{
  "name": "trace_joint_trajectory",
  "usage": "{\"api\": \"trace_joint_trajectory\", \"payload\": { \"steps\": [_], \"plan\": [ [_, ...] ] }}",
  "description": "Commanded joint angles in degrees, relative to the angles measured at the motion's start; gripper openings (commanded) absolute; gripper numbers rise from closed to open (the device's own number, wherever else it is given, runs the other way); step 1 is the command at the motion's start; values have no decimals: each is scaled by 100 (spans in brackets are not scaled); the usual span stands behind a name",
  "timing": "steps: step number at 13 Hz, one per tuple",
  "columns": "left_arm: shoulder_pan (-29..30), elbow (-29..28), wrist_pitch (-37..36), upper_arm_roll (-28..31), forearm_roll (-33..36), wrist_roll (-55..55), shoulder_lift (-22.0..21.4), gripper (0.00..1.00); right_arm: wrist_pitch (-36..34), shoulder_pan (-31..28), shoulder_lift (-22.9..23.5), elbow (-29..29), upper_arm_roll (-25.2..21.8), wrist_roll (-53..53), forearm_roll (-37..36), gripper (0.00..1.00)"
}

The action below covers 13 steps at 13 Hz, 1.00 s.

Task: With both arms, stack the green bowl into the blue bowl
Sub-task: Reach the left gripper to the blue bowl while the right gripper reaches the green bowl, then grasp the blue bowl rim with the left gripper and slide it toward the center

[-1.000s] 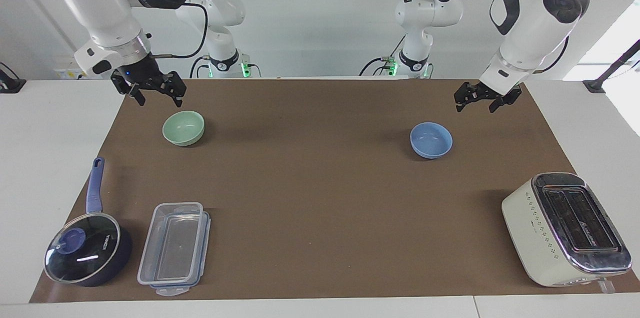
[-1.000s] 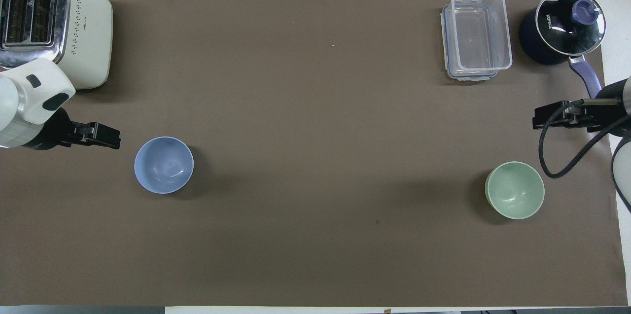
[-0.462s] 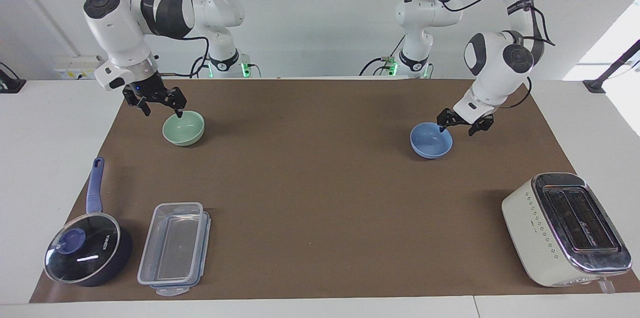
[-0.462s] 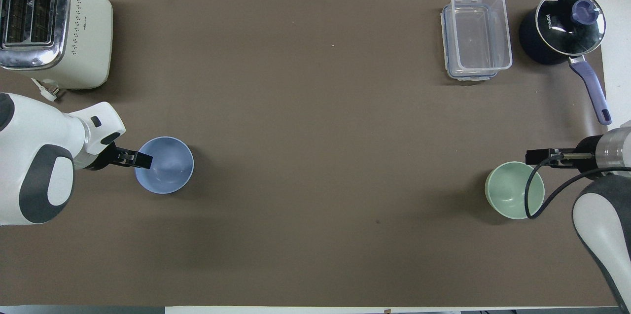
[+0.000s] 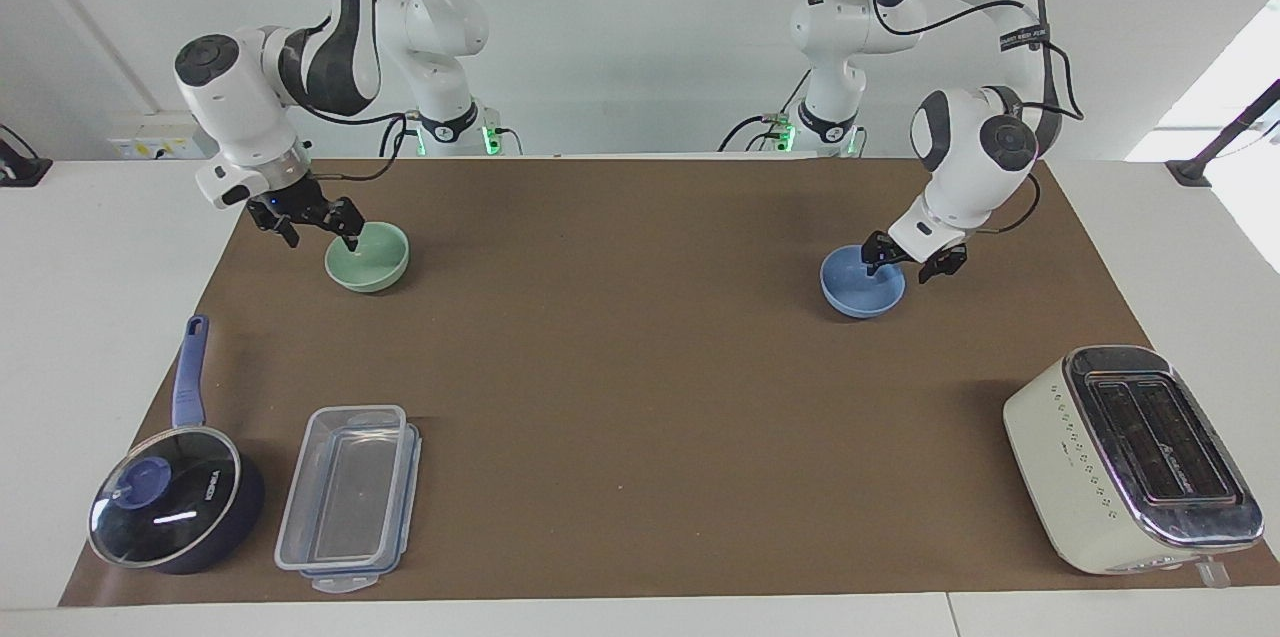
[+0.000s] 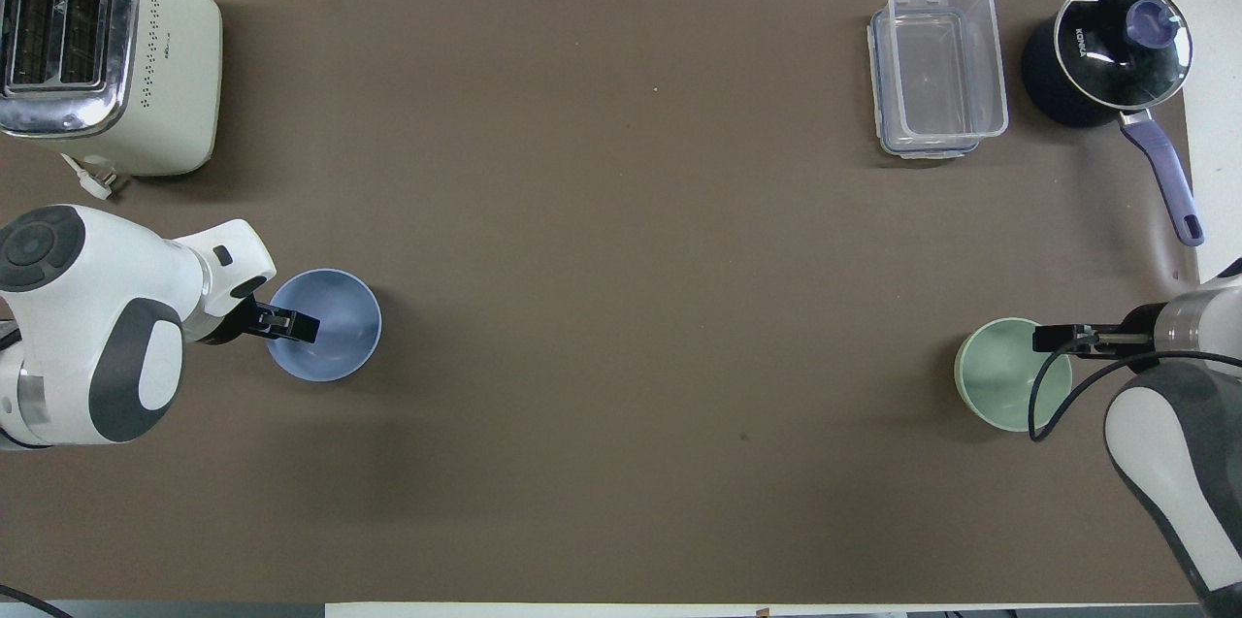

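The green bowl (image 5: 372,259) sits upright on the brown mat toward the right arm's end; it also shows in the overhead view (image 6: 999,383). The blue bowl (image 5: 858,291) sits upright toward the left arm's end, also in the overhead view (image 6: 340,346). My right gripper (image 5: 318,235) is open and still above the green bowl's rim, one finger over the inside and one outside; it shows from above too (image 6: 1053,339). My left gripper (image 5: 897,268) is open and straddles the blue bowl's rim the same way (image 6: 291,325). Neither bowl is lifted.
A cream toaster (image 5: 1130,457) stands far from the robots at the left arm's end. A clear lidded container (image 5: 350,497) and a dark blue saucepan with glass lid (image 5: 170,507) stand far from the robots at the right arm's end.
Both grippers have come down from above the mat and moved in toward the bowls' rims. The bowls have not moved.
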Motion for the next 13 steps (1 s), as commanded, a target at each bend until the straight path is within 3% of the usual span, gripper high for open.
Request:
{"api": "trace_joint_trajectory", "payload": {
  "steps": [1, 2, 3, 5, 7, 8, 10, 11, 13],
  "plan": [
    [-136, -158, 176, 35, -44, 83, 17, 60, 481, -185, 29, -398, 28, -194, 44, 100],
    [-137, -167, 175, 27, -44, 83, 18, 34, 587, -229, 90, -460, 28, -351, 44, 100],
    [-137, -167, 175, 35, -44, 83, 18, 0, 666, -378, 204, -495, 28, -475, 35, 100],
    [-84, -88, 158, 35, -35, 92, 53, 0, 833, -467, 328, -566, 37, -642, 44, 100],
    [-92, 480, -261, 35, -35, 5, 262, 0, 817, -502, 337, -601, 37, -652, 44, 95],
    [-136, 1006, -734, 27, -44, -144, 412, 0, 782, -502, 329, -601, 37, -652, 44, 84],
    [-538, 2227, -1701, -9, -105, -888, 886, 0, 729, -502, 328, -601, 37, -757, 44, 11],
    [-837, 2642, -1949, -9, -288, -1353, 1036, 0, 720, -502, 328, -601, 37, -757, 53, 0],
    [-1574, 2752, -1883, -8, -597, -2389, 1064, 0, 711, -502, 328, -601, 46, -757, 61, 0]
  ]
}}
